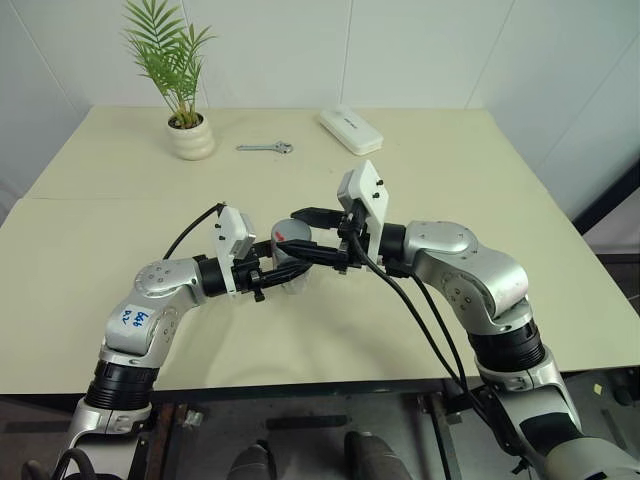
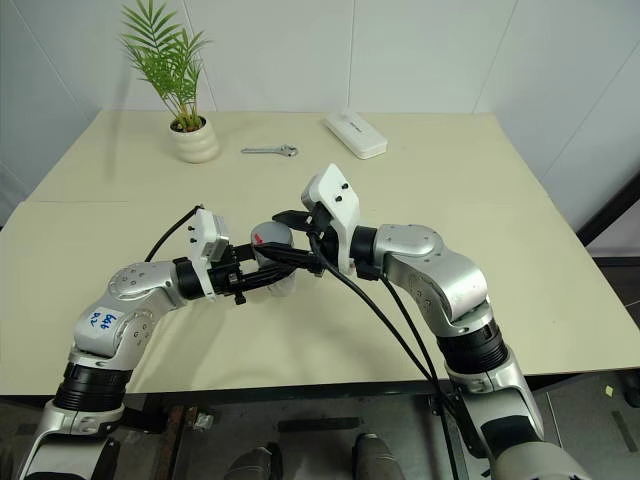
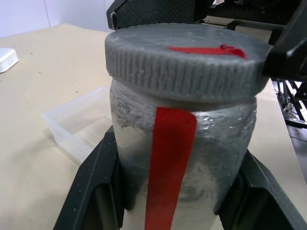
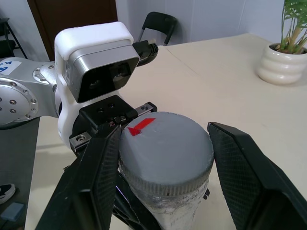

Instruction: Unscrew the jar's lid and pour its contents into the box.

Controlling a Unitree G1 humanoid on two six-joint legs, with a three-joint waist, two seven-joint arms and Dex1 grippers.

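Observation:
The jar, with a cloudy silvery body and a red strip down its side, is held upright above the table between the fingers of my left gripper, which is shut on its body. Its ribbed grey lid with a red mark sits on top. My right gripper reaches in level from the right, its two black fingers closing on the lid's rim. The clear shallow box lies on the table just below and beyond the jar. The contents are hidden behind the cloudy wall.
At the table's far side stand a white plant pot, a metal wrench and a white oblong closed case. Black cables trail from my right wrist toward the table's near edge.

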